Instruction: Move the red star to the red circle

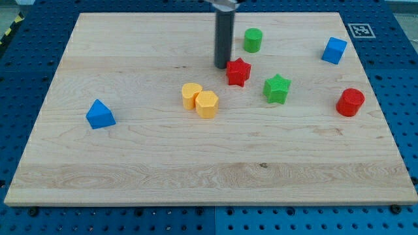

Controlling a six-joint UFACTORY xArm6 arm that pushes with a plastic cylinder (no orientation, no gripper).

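The red star [238, 72] lies on the wooden board [130, 163], above the board's middle. The red circle [351, 102] is a short cylinder near the view's right edge of the board. My tip [222, 66] is at the star's upper left, touching or almost touching it. The dark rod rises from there to the view's top. A green star [277, 89] lies between the red star and the red circle, slightly below the line joining them.
A green cylinder [253, 40] stands above the red star. A blue cube [334, 50] is at the top right. Two yellow blocks [200, 100] touch each other left of and below the star. A blue triangle [99, 114] lies at the left.
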